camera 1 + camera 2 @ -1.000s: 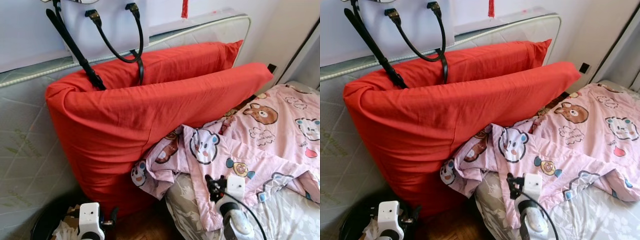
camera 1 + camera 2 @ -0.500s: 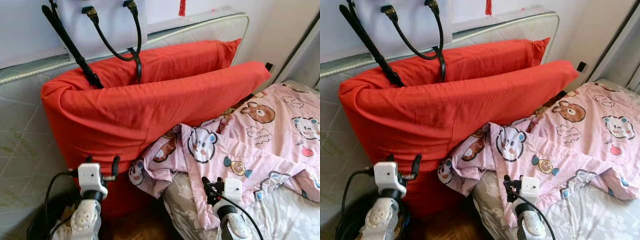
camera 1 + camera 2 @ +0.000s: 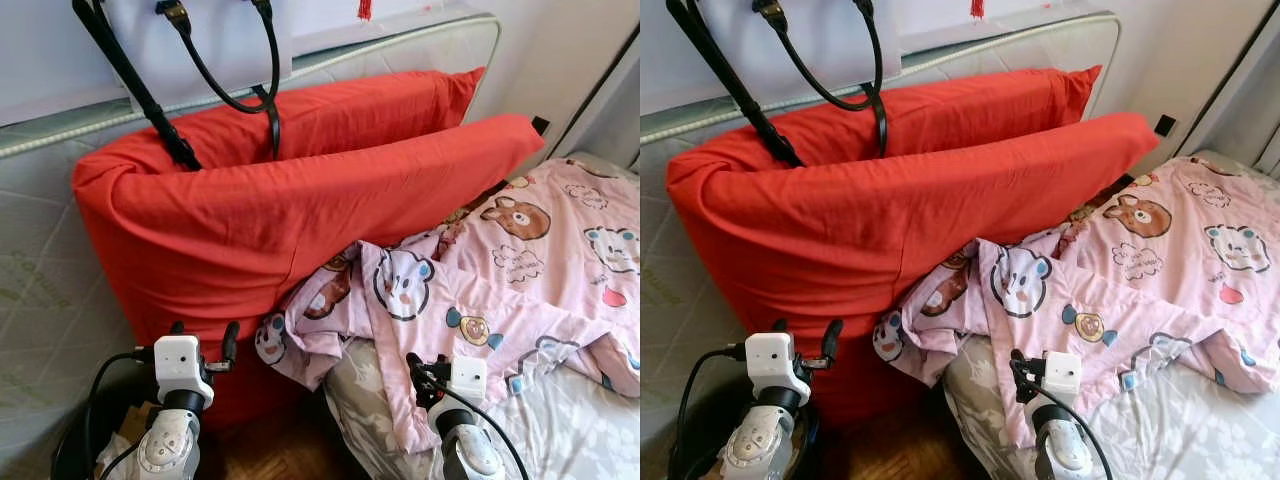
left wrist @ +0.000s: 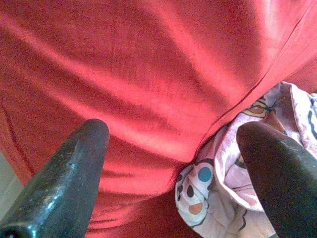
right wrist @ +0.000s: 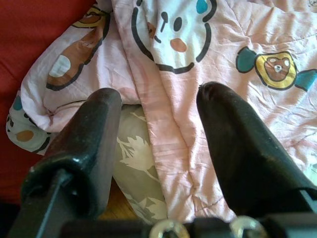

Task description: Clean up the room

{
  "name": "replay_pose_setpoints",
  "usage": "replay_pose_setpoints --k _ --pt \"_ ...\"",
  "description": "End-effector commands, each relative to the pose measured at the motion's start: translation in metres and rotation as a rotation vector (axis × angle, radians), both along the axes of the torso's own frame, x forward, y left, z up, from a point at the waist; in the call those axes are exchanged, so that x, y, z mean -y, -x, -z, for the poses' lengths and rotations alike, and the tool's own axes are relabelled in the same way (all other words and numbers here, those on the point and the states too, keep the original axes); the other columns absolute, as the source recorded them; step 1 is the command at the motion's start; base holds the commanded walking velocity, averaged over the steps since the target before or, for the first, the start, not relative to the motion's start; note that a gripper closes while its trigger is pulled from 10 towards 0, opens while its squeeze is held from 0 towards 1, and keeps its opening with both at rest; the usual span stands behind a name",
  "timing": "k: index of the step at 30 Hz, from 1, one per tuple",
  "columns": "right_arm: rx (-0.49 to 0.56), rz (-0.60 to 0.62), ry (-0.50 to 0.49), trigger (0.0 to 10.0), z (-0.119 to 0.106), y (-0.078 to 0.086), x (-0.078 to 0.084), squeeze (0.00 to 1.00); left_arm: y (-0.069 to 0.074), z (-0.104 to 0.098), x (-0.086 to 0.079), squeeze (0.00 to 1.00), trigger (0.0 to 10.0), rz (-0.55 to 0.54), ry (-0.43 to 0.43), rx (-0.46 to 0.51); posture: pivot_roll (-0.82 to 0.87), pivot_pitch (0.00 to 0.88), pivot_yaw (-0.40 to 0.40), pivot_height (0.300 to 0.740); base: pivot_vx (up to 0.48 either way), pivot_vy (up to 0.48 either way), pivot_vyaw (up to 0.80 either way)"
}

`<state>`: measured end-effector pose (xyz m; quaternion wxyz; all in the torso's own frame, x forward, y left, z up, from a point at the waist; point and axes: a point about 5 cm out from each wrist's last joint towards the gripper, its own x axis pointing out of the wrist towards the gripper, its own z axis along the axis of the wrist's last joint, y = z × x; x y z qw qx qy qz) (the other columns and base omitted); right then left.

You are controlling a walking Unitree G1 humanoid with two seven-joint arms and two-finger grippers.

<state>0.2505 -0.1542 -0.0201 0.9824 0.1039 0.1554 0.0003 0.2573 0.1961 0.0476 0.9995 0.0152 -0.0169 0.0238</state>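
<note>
The right hand [image 3: 432, 371] is open and empty, poised just above the hanging edge of the pink quilt [image 3: 480, 290] at the near corner of the bed [image 3: 560, 440]. The quilt is directly ahead of it; this hand is probably the nearer for a grasp. The left hand [image 3: 203, 338] is also open and empty, raised close to the lower face of the folded red bedding [image 3: 280, 220]. The quilt is thin, crumpled cotton printed with cartoon bears, with its bunched corner pressed against the red bedding. The red bedding is long, smooth and plump; its long axis runs along the upright mattress [image 3: 50, 300] behind. Black bag straps [image 3: 150, 110] hang over its top edge.
</note>
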Motion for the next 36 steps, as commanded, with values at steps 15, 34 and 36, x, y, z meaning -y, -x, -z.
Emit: replay_pose_setpoints --k 15,34,36 --pt "-0.013 0.007 0.012 10.0 0.0010 0.0004 0.0003 0.00 0.0053 0.0043 0.0015 0.00 10.0 -0.005 0.017 -0.067 -0.05 0.130 -0.080 0.680 0.000 0.000 0.00" --pt "-0.015 0.005 0.012 10.0 0.0015 0.0012 -0.0015 0.00 0.0062 0.0084 0.0039 0.00 10.0 0.002 0.027 -0.104 -0.05 0.123 -0.077 0.656 0.000 0.000 0.00" --pt "-0.019 0.003 0.016 10.0 0.0018 0.0010 -0.0013 0.00 0.0062 0.0081 0.0039 0.00 10.0 0.003 0.027 -0.102 -0.05 0.122 -0.076 0.656 0.000 0.000 0.00"
